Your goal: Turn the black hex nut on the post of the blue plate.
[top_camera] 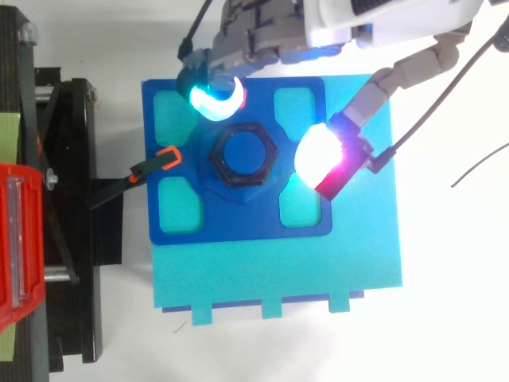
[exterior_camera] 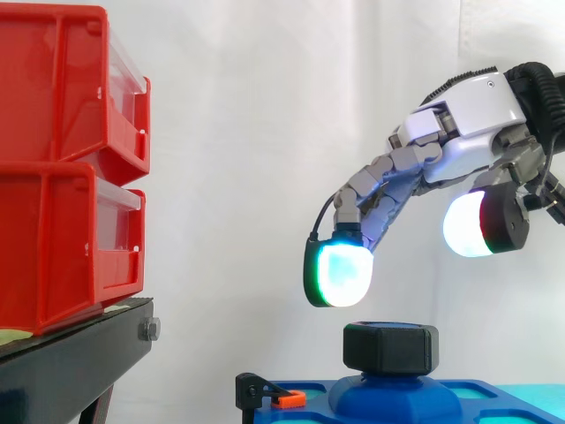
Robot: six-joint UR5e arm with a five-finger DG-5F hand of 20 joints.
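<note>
step: reaching in, nut not yet gripped | hand [exterior_camera: 477, 115]: fingers spread, holding nothing, pads [exterior_camera: 342, 274] above nut, either side | nut [exterior_camera: 390, 347]: on post [top_camera: 242, 153], middle of blue plate [top_camera: 238, 224] | next: lower, pinch nut's flats, twist

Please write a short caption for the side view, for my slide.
Open robot hand hovering above the black hex nut on the blue plate, not touching it.
</note>
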